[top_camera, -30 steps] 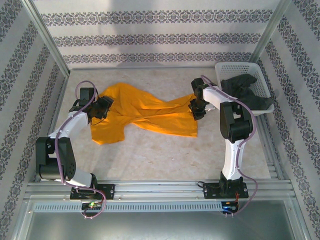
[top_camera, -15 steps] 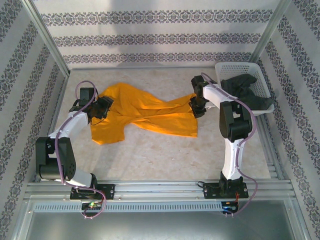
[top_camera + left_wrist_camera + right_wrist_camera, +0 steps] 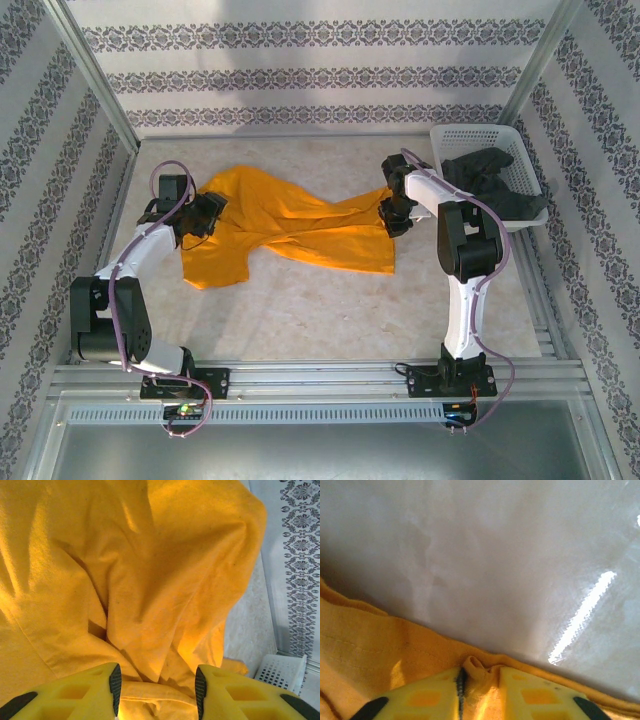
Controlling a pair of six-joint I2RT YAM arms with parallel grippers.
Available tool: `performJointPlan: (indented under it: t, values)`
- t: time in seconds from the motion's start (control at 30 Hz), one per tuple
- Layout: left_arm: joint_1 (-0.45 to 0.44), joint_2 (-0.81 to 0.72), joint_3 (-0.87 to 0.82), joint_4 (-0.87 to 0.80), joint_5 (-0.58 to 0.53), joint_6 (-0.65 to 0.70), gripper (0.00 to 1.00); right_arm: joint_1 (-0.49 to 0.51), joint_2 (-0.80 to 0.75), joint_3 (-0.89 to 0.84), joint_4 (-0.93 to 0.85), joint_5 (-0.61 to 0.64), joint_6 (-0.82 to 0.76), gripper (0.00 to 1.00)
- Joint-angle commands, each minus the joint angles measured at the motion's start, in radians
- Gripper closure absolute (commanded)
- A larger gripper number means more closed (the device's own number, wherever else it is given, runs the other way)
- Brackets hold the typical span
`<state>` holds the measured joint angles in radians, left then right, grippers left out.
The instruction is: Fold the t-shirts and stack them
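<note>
The orange-yellow t-shirt (image 3: 290, 225) lies crumpled across the middle of the table. My left gripper (image 3: 205, 215) hovers at its left end. In the left wrist view, that gripper (image 3: 157, 682) stands open, with rumpled orange cloth (image 3: 150, 580) below and between its fingers. My right gripper (image 3: 393, 215) is at the shirt's right edge. The right wrist view shows this gripper (image 3: 480, 675) shut on a small bunched fold of the orange hem (image 3: 370, 645). The dark charcoal t-shirt (image 3: 490, 180) lies heaped in the basket.
The white lattice basket (image 3: 470, 131) stands at the back right corner, and its corner (image 3: 280, 672) shows in the left wrist view. Patterned walls close in the table on three sides. Bare tabletop (image 3: 330, 310) lies in front of the orange shirt.
The right gripper's jaws have closed onto the orange hem. The left jaws have narrowed slightly. Both arms have hardly moved.
</note>
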<state>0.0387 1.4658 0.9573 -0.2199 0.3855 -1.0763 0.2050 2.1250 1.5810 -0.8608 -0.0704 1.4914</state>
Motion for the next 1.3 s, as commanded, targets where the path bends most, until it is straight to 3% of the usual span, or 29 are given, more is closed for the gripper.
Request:
performJointPlan:
  t: [0.0, 0.27, 1.0, 1.27]
  values:
    - [-0.009, -0.025, -0.009, 0.002, 0.009, 0.015, 0.56, -0.008, -0.004, -0.004, -0.029, 0.027, 0.000, 0.82]
    - [-0.010, -0.021, -0.023, 0.001, 0.013, 0.040, 0.57, 0.010, -0.109, -0.020, -0.048, 0.069, -0.029, 1.00]
    - [-0.003, -0.048, -0.073, -0.068, 0.007, 0.085, 0.56, -0.009, -0.430, -0.322, 0.002, 0.041, -0.279, 1.00]
    - [-0.003, -0.055, -0.066, -0.082, 0.009, 0.090, 0.56, 0.047, -0.537, -0.519, 0.046, -0.019, -0.250, 0.87]
